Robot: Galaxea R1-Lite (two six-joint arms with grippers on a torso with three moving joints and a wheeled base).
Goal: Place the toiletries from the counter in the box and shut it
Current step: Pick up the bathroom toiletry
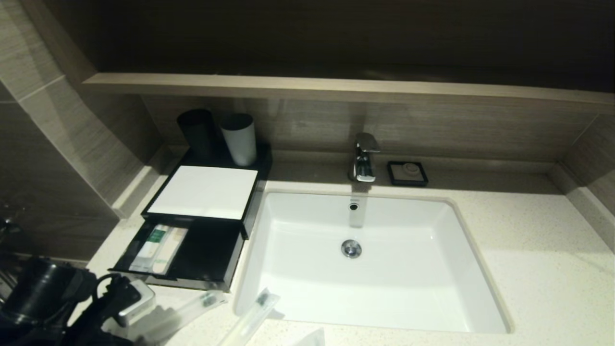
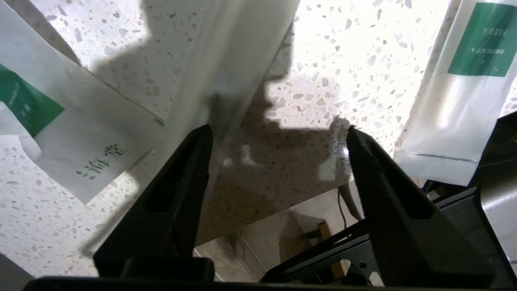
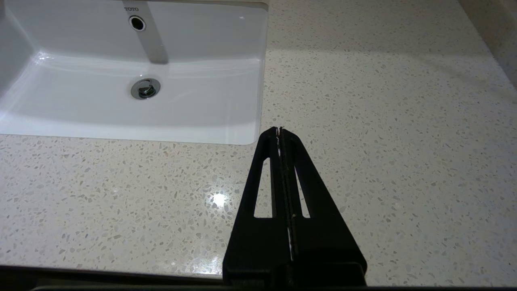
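A: What's nearest the robot?

B: The left hand (image 2: 278,133), low over the front left corner of the table (image 1: 504,269). Its fingers (image 2: 177,190) stand wide apart with speckled stone, the table's edge and part of a long translucent sleeve between them. One finger rests against that sleeve (image 2: 226,81), lying flat there; whether it presses on it I cannot tell.

A: Anything else lying close?

B: A white sachet with green print (image 2: 80,137) on one side of that sleeve and another green-marked sachet (image 2: 460,101) on the other, both flat on the stone. In the head view two slim sleeves (image 1: 250,317) with dark ends lie at the front edge, one reaching the basin's near left corner.

A: And the right hand?

B: The right hand (image 3: 279,131) has its fingers pressed together, empty, above bare table to the right of the basin (image 1: 384,283).

A: Where is the box?

B: The box (image 1: 204,192) sits left of the basin, white panel on top, its front drawer (image 1: 206,254) pulled out toward the robot. A few pale packets (image 1: 156,247), one with a green mark, lie in the drawer's left half.

A: Behind it?

B: A black cup (image 1: 197,127) and a white cup (image 1: 239,137), then the tap (image 1: 363,158) and a small black dish (image 1: 407,173) by the back wall.
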